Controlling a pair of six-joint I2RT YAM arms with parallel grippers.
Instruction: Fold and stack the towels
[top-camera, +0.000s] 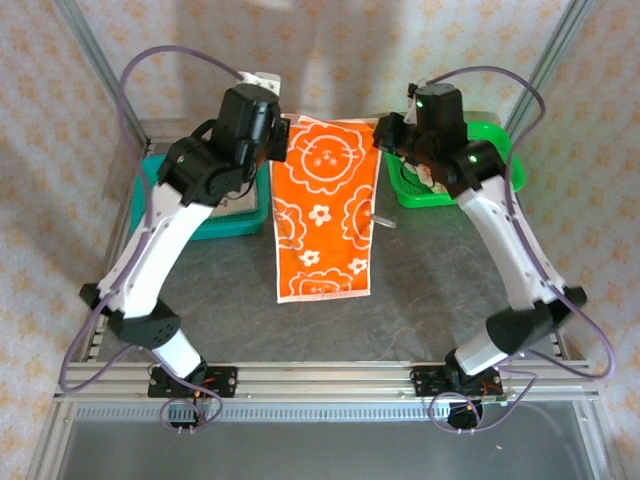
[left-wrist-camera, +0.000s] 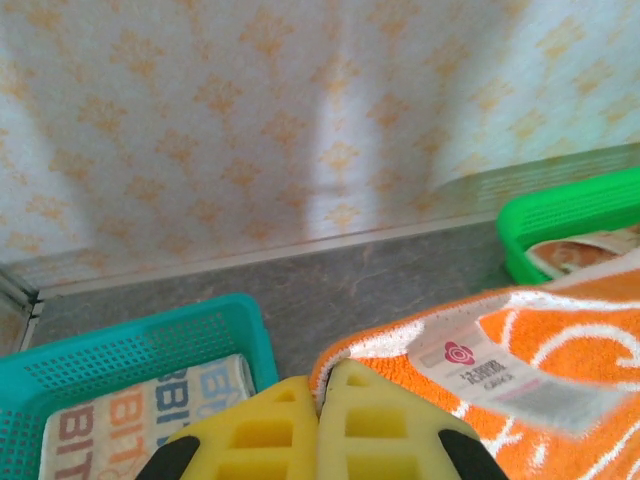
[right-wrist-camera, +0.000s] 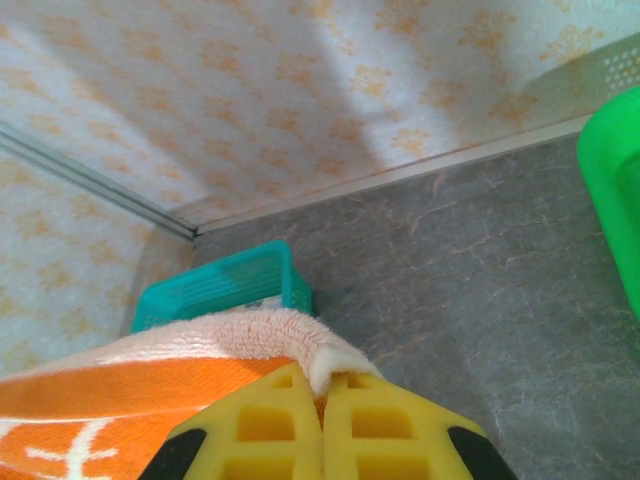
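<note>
While the left gripper (left-wrist-camera: 320, 398) and right gripper (right-wrist-camera: 322, 398) each clamp shut on a far corner of the orange towel (top-camera: 325, 210), its near end lies flat on the table (top-camera: 450, 300).

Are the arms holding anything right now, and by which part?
Yes, the towel: the left gripper pinches its far left corner, the right gripper its far right corner, both shut on the edge.
</note>
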